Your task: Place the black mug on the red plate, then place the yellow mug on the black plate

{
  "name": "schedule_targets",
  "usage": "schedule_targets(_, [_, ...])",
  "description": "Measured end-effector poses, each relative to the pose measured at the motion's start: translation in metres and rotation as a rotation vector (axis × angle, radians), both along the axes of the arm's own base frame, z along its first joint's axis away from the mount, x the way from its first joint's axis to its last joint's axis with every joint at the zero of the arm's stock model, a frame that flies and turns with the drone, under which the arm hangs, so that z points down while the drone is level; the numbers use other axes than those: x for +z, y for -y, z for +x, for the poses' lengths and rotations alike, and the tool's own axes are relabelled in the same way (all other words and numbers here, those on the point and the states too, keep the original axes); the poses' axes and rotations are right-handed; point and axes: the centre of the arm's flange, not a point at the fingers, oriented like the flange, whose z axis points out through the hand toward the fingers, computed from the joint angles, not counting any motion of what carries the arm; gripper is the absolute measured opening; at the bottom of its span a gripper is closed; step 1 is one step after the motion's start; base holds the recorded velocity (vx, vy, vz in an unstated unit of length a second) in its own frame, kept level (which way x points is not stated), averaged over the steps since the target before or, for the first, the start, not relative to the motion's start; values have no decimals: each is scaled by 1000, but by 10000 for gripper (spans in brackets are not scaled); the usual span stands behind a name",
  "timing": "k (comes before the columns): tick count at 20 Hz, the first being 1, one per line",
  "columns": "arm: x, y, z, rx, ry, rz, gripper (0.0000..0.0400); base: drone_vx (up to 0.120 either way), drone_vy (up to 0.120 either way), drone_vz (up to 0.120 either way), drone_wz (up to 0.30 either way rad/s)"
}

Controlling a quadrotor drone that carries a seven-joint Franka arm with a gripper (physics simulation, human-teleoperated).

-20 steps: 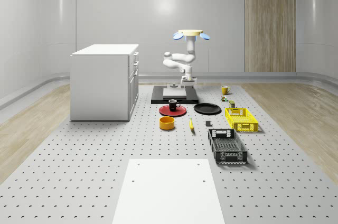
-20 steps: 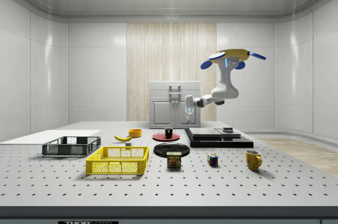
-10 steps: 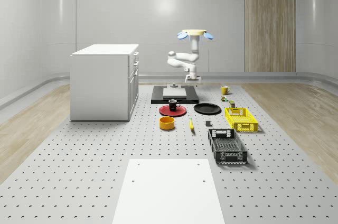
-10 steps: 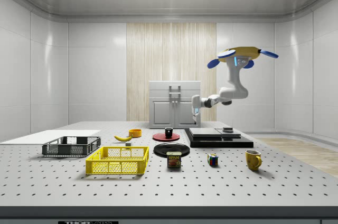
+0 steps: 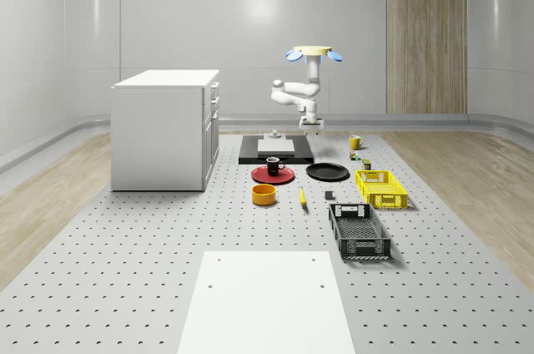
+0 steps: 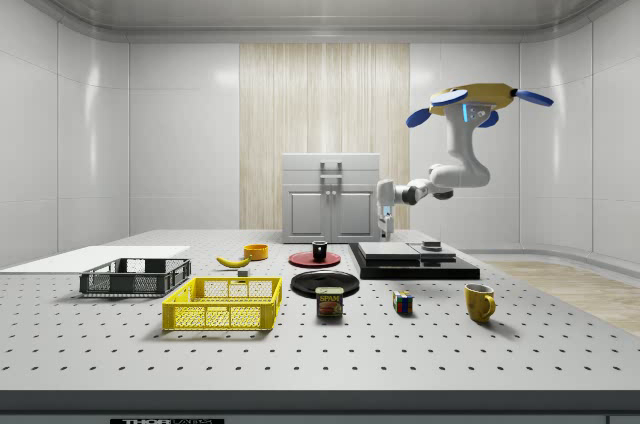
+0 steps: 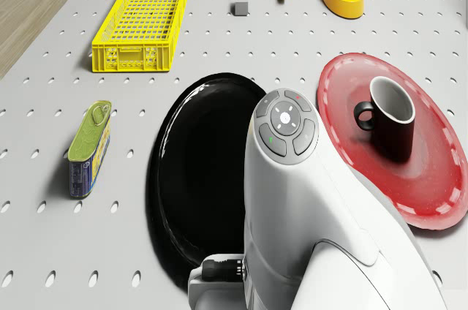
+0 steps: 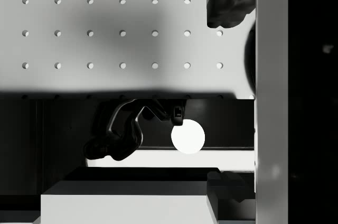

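- Black mug (image 7: 391,116) stands upright on the red plate (image 7: 431,178), below the gripper (image 5: 310,127) and off to the whole-scene view's left of it. I judge the first half of the task done.
- Yellow mug (image 5: 355,143) is not yet in hand. It sits on the table, lower than the gripper, to the whole-scene view's right of it and well apart.
- The drone (image 5: 309,53) hovers above the dark platform (image 5: 276,150), and the gripper hangs over that platform's edge. I cannot tell how wide the gripper stands. No mug is seen in it.
- To do this step well, I would bring the gripper over the yellow mug before descending and grip the wall clear of the handle. I would then lift high enough to pass the can (image 7: 90,149), which lies beside the black plate (image 7: 197,178).
- The black plate lies bare below the gripper, just beside the red one. The mug should be set down near its middle.
- Count:
  - two mugs
  - two plates
  - two crates, one yellow (image 5: 381,188) and one black (image 5: 359,231)
  - one yellow bowl (image 5: 264,194)
  - one banana (image 5: 302,197)
  - one can
  - one puzzle cube (image 6: 402,303)
  - one cabinet (image 5: 164,128)
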Motion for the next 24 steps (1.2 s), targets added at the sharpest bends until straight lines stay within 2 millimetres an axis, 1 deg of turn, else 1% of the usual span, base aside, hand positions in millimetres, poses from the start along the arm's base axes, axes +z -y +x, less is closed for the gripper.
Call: schedule_targets(24, [0,0,0,0,0,0,400,-120,120,0,0])
